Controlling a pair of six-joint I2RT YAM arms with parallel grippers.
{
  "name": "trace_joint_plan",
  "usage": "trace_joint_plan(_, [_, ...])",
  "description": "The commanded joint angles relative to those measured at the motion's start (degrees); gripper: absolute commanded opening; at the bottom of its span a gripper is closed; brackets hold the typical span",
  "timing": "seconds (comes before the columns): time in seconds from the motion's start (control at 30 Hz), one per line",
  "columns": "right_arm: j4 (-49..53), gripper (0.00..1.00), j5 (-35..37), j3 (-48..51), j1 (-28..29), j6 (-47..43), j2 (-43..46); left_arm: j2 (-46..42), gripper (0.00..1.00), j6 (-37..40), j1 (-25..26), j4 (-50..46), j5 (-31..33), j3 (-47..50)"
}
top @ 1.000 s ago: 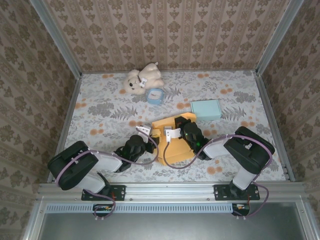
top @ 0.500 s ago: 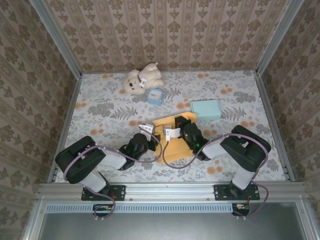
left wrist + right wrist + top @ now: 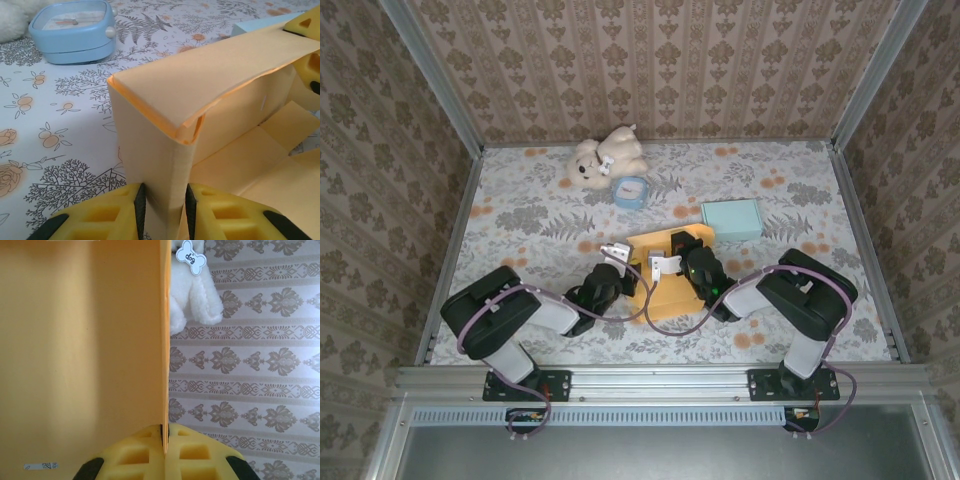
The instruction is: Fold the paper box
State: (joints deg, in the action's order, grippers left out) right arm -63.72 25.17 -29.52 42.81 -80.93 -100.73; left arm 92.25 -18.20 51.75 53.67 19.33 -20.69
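Top external view, box (image 3: 670, 296) on surface (image 3: 520, 225), left fingers (image 3: 100, 220) pinched box corner, right fingers (image 3: 130, 456) pinched box wall.

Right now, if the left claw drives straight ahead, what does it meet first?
The upright corner of the orange paper box, which the left claw grips; depth beyond it is unclear.

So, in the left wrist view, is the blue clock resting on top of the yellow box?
No, the blue clock stands on the flowered table, behind the paper box and apart from it.
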Motion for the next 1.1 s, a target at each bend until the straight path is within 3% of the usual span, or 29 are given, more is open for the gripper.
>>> trace_joint_plan(0.0, [4.22, 0.00, -2.15, 1.16, 1.29, -0.26, -2.36, 1.97, 0.29, 1.59, 0.20, 5.40, 4.09, -3.07])
trace_joint_plan(0.27, [5.24, 0.00, -1.86, 0.94, 1.25, -0.20, -3.04, 7.51, 0.33, 2.46, 0.55, 10.99, 10.27, -5.14])
trace_joint_plan(0.4, [5.96, 0.00, -1.38, 0.62, 1.23, -0.18, -3.23, 8.69, 0.31, 1.33, 1.09, 8.82, 17.52, -6.67])
trace_joint_plan(0.57, [6.02, 0.00, -0.65, 0.33, 1.07, -0.21, -3.57, 7.61, 0.25, -6.31, 1.54, -3.98, 30.23, -9.15])
trace_joint_plan(0.73, [6.27, 0.00, 0.31, -0.01, 0.79, -0.07, -3.82, 5.86, 0.12, -19.40, 1.11, -27.32, 41.95, -14.57])
trace_joint_plan(0.83, [6.46, 0.00, 0.59, -0.08, 0.54, 0.15, -3.74, 5.60, 0.03, -26.52, 0.45, -38.29, 45.27, -17.03])
trace_joint_plan(1.07, [7.21, 0.00, 0.64, -0.28, 0.39, 0.85, -3.48, 6.25, 0.03, -26.41, -1.45, -39.81, 42.20, -17.97])
